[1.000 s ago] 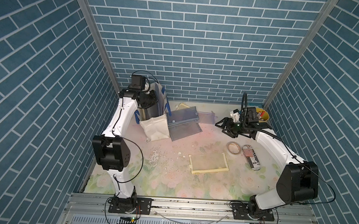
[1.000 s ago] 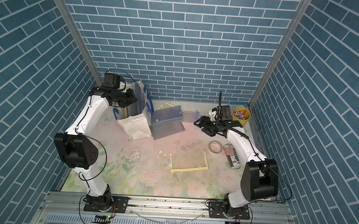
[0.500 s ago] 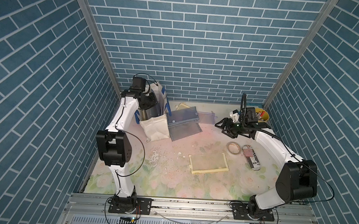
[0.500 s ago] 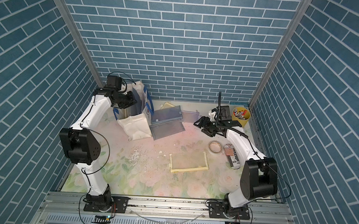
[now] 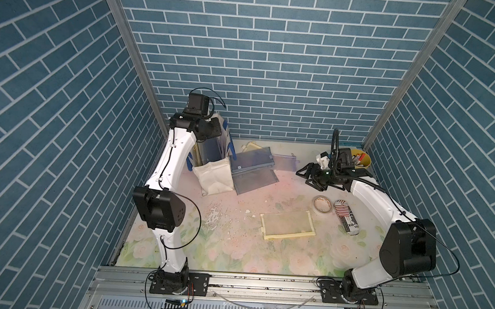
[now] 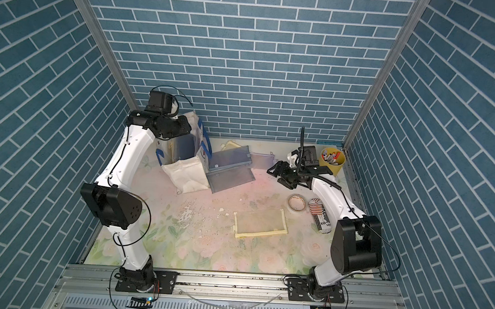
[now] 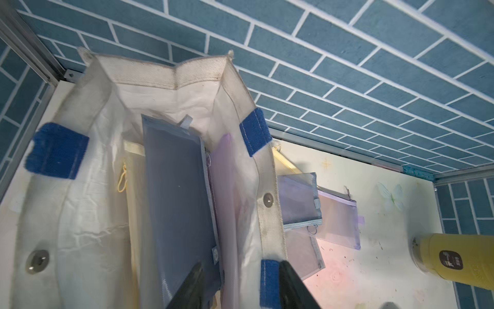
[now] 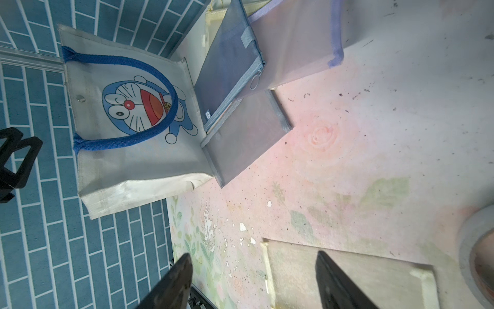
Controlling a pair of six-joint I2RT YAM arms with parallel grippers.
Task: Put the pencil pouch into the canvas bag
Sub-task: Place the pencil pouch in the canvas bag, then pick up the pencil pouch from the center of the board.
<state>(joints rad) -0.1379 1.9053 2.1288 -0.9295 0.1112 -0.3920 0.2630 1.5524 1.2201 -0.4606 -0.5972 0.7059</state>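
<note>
Looking through the left wrist camera, we are seeing the pencil pouch [image 7: 173,192], a blue-grey mesh one, standing on edge inside the canvas bag [image 7: 160,77]. It is sitting between a cream pouch [image 7: 135,166] and a lilac pouch [image 7: 230,192] that are sharing the bag with it. We are holding the left gripper [image 7: 240,267] just above the bag's mouth, jaws partly apart and nothing clamped between them. One finger [image 7: 192,283] is hanging over the pouch, while the other [image 7: 291,286] appears to be sitting outside the bag's wall, beside a blue strap end [image 7: 268,283]. We are judging the placing as nearly done, with only the move away left.

That move away is where we are expecting trouble. With the fingers just above the soft wall, a dip on the way could hook the rim or the strap and drag the bag over, spilling what is in it. The inner finger could also rub the mesh and carry the pouch up with it. Grey pouches [image 5: 251,167] are leaning against the bag from outside, so any shove could send them sliding.

The right gripper [image 8: 252,255] is waiting wide open and empty over a cream-edged pouch [image 8: 387,278] on the table, well apart from the bag, so it is not steadying anything.
</note>
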